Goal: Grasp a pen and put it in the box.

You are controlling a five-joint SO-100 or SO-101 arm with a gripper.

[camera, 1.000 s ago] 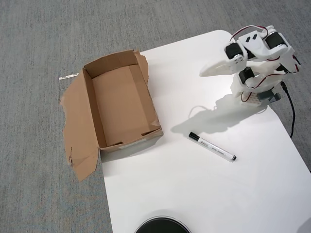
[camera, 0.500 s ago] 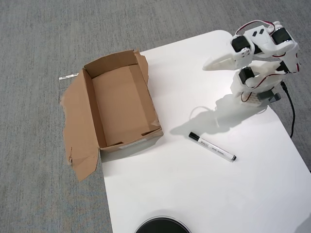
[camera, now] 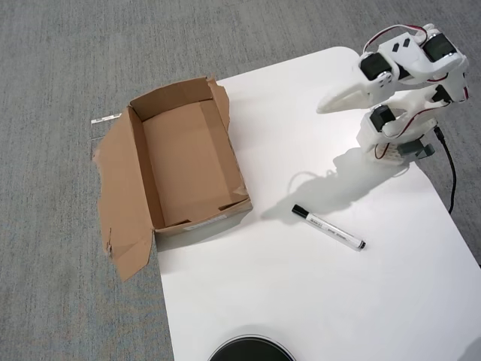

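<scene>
Pen [camera: 328, 227] lies on our desk [camera: 301, 301] beside the box [camera: 184, 165]; our tool [camera: 325, 107] looks shut, empty.

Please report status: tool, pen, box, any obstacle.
Tool raised near the arm base, holding nothing; open or shut unclear. Pen flat on the white table, ungrasped. Box open, empty. Nothing between.

White arm [camera: 406, 75], black servos, red wires, pointed pincer [camera: 325, 107].

In the overhead view, the pincer [camera: 325, 107] is now found slightly farther from the box [camera: 184, 162] than before, nearer the table's far edge.
</scene>
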